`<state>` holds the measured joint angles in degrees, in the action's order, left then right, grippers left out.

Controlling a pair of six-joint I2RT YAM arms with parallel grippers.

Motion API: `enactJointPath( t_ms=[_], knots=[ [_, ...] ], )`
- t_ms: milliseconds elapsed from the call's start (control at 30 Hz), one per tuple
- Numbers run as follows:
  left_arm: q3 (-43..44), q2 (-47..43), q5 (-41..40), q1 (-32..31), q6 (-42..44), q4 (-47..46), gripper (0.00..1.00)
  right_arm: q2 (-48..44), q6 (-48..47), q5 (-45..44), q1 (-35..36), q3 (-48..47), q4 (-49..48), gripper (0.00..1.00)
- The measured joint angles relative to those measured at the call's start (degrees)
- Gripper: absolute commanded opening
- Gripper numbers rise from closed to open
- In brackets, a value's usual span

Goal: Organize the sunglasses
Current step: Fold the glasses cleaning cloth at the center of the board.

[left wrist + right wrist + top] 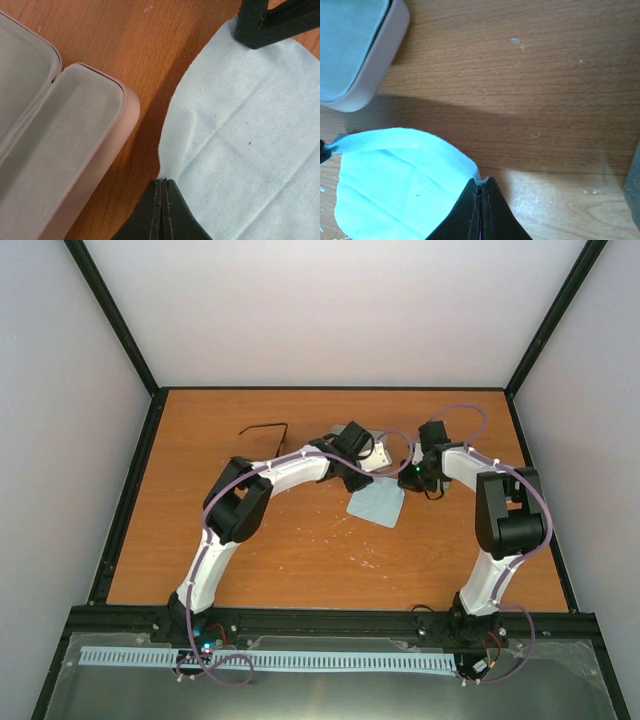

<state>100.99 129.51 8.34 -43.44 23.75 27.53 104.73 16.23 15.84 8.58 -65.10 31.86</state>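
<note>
The dark black sunglasses point(262, 428) lie folded open on the table at the back left, apart from both arms. The reddish-brown pair is not in view. My left gripper point(366, 476) is shut on one edge of a pale blue cloth point(378, 506); the wrist view shows its tips point(162, 181) pinching the cloth point(250, 140). My right gripper point(412, 480) is shut on another corner of the same cloth point(395, 175), tips together point(481, 182). The cloth hangs spread between them, just above the table.
An open pink case point(65, 150) with a pale lining lies beside the cloth, partly under my left wrist point(378, 456); its corner shows in the right wrist view point(360, 50). A grey thing point(635, 185) is at that view's right edge.
</note>
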Motion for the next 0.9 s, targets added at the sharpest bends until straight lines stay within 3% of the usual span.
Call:
enactJointPath(
  t_ms=[433,900],
  knots=[
    [-0.20,0.09,-0.24,0.00,-0.02,0.28,0.00,-3.41,-2.14,5.64,-0.26,4.35,-3.61,0.03],
    [-7.43,-2.97,-0.26,0.00,-0.72,-1.16,0.01,-7.37,-3.23,8.31,-0.26,8.35,-4.66,0.03]
  ],
)
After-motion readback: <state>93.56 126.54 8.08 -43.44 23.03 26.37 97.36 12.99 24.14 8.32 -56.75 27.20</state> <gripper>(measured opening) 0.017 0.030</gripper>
